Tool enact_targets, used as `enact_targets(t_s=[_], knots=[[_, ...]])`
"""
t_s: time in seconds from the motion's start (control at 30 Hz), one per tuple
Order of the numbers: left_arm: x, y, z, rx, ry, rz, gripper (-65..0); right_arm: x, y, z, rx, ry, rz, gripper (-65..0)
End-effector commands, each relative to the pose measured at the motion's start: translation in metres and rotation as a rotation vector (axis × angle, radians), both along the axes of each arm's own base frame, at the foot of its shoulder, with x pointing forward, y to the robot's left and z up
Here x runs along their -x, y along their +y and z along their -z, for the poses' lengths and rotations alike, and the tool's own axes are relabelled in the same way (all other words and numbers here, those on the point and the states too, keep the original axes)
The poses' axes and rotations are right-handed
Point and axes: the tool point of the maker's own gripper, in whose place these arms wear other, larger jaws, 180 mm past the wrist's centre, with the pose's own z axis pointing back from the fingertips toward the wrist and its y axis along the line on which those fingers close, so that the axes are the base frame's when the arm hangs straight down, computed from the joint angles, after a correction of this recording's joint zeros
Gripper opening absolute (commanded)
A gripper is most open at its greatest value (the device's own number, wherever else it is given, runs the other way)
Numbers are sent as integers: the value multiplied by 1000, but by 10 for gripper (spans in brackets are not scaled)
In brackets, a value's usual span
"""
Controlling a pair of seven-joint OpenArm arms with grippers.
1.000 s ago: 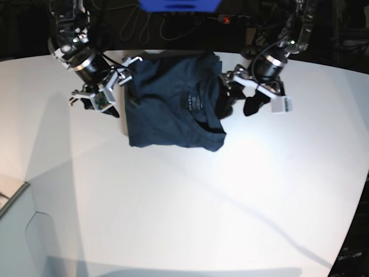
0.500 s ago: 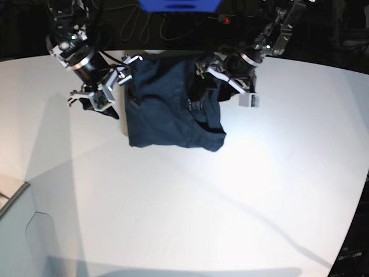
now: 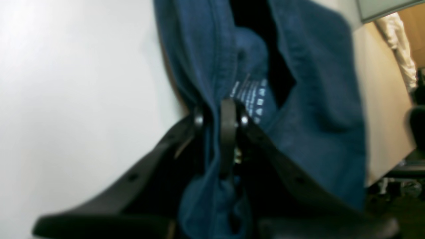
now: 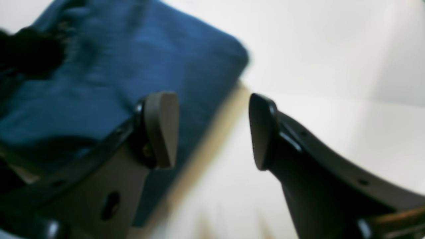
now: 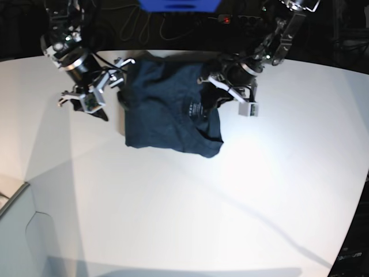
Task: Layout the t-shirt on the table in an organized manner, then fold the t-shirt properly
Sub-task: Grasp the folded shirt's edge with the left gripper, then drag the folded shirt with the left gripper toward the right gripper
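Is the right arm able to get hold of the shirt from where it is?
Probably yes. The right gripper is open right at the edge of the t-shirt, one finger over the cloth, with nothing between them on the table.

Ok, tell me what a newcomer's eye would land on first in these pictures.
First, the dark navy t-shirt, bunched in a rumpled heap at the far middle of the white table. Next, the left pincer, shut on a fold of the cloth beside the white neck label. The right pincer stands open beside the shirt's other edge, holding nothing.
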Motion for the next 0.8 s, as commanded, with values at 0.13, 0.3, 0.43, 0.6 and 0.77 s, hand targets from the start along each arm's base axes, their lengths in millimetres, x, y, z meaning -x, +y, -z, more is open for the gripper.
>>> enact_targets(t_s=[0.13,0.3,0.43,0.6,0.77], knots=[[-30,4,11,-48,9,43,-648,-9,-30,-16,16,-59,62,-310],[-54,-17,11,-163,23,251,-648,-14,-62,-23,47,-80,149,-310],[-73,-47,-1,-299,-74,523,-648,-11,-84,-26,51,-89,237,-310],[-92,-85,-13,-413,-188,786,-648,-7,-102,-26,55,-90,307,-310],[-104,-119,-18,-508,-249,967,-648,-3,-113,-28,58,-93,349,-310]])
